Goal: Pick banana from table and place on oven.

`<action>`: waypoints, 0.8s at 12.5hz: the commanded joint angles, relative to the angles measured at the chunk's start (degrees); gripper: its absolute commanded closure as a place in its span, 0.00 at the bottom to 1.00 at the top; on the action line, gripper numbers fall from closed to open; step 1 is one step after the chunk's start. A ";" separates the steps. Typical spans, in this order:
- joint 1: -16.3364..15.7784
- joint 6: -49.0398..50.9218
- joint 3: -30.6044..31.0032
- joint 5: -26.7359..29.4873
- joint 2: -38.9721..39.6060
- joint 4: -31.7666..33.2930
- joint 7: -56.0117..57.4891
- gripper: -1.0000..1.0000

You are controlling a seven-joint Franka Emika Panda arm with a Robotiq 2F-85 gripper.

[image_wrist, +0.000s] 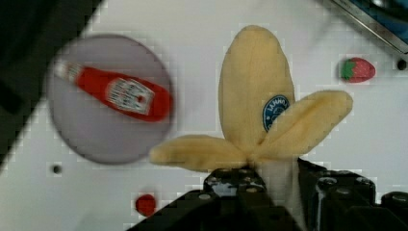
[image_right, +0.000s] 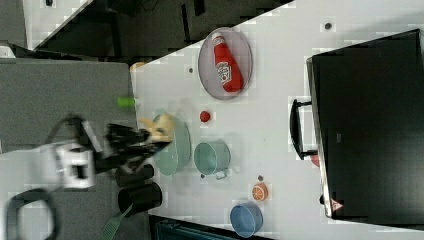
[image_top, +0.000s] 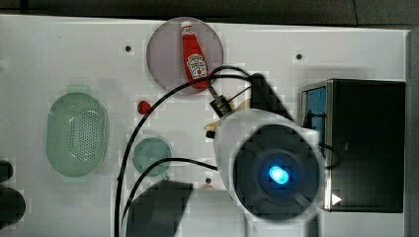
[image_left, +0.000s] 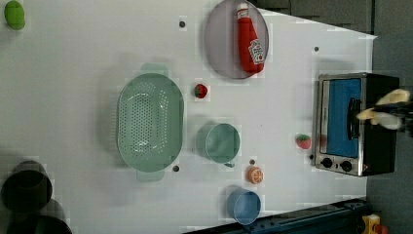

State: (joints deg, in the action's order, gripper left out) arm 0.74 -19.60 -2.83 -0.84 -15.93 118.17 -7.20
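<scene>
In the wrist view a pale yellow, half-peeled toy banana with a blue sticker sticks out from between the black fingers of my gripper, which is shut on its lower end. It hangs well above the white table. In the left view the banana and gripper hover in front of the oven, near its black top. The right view has the held banana over the green colander. In the top view my arm covers most of the banana, just left of the oven.
A ketchup bottle lies on a grey plate. A green colander, teal cup, blue cup, orange slice and two strawberries sit on the table. Black cups stand at its edge.
</scene>
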 commanded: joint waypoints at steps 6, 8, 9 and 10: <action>2.35 6.88 -14.69 -3.60 11.40 -12.95 19.93 0.74; 2.55 5.71 -19.92 -3.59 14.88 -14.48 26.40 0.74; 2.72 3.55 -22.46 -3.59 16.34 -14.51 29.16 0.74; 2.90 0.52 -24.73 -3.59 17.75 -14.40 32.37 0.74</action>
State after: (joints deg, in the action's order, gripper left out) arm 2.18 -19.11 -26.51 -3.78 3.82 104.52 16.86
